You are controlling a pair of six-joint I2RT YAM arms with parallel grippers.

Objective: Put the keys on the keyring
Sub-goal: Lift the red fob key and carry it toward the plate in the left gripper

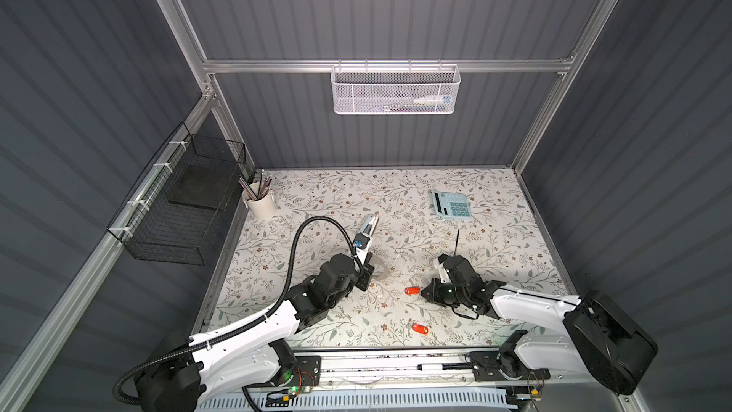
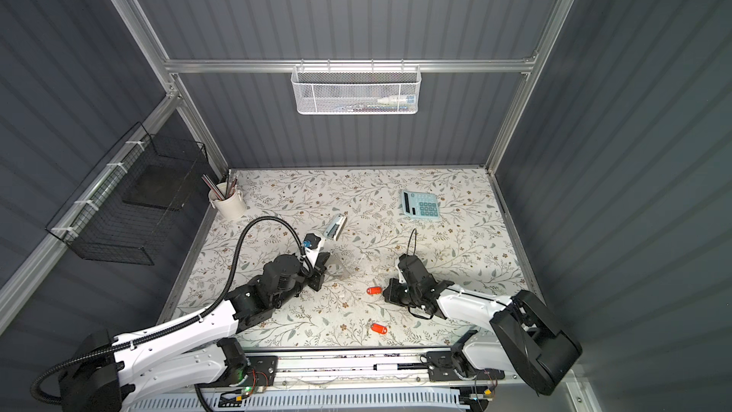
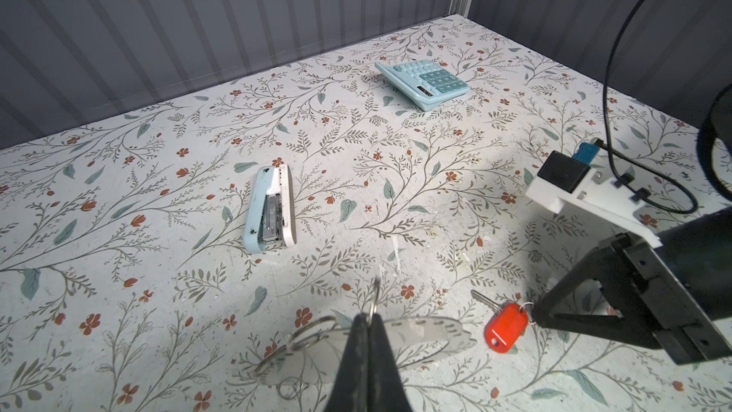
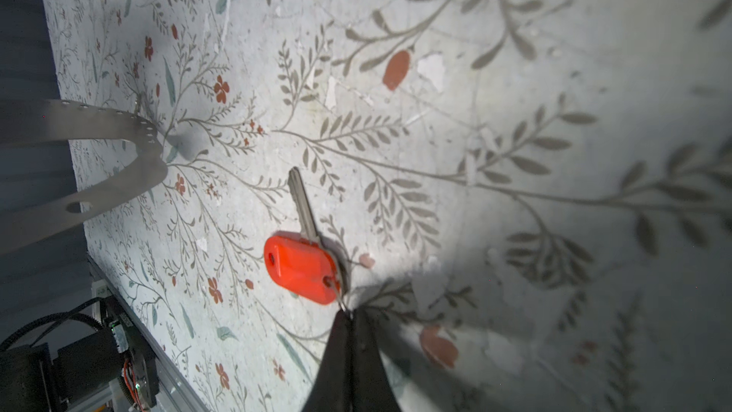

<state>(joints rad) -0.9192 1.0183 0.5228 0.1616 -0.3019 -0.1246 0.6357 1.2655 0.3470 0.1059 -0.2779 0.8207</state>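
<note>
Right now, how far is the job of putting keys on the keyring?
Done: nothing; no key hangs on the keyring. In hand: the left gripper is shut on the keyring, the right gripper pinches the metal loop of one key. Left: threading it, then the second key on the table.

Both top views overhead, whole table (image 1: 325,200); wrist views low, close.
</note>
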